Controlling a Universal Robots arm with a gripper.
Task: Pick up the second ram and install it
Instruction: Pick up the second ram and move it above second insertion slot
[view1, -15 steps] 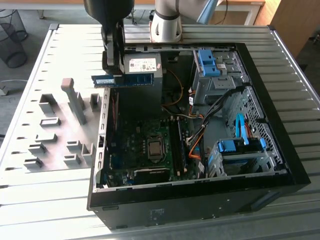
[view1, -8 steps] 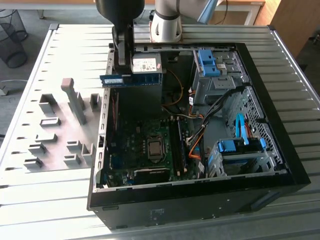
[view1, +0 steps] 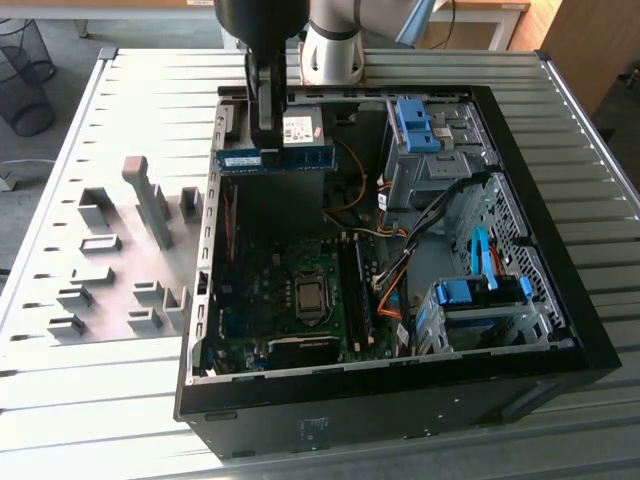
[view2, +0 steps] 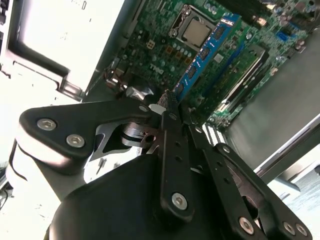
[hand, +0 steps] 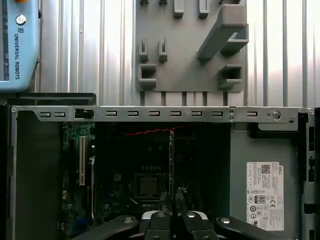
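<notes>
Exterior view: the arm (view1: 335, 48) is cut off by the top edge. The tool (view1: 265, 140) covers a stretch of the second ram (view1: 310, 157) — where pads meet board cannot be seen. The case's (view1: 400, 410) near wall hides the motherboard's (view1: 260, 290) closest strip. The memory slots (view1: 355, 290) are too dark to tell whether any is filled. In both wrist views the tool's body is cut by the picture edge, and the second ram's gripped end lies buried behind the fingers (hand: 160, 223) — a mere edge-on line in the first wrist view.

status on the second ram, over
Gripper shut on the second ram. Stick held above the open case, not seated. Nothing seen between it and the motherboard.
</notes>
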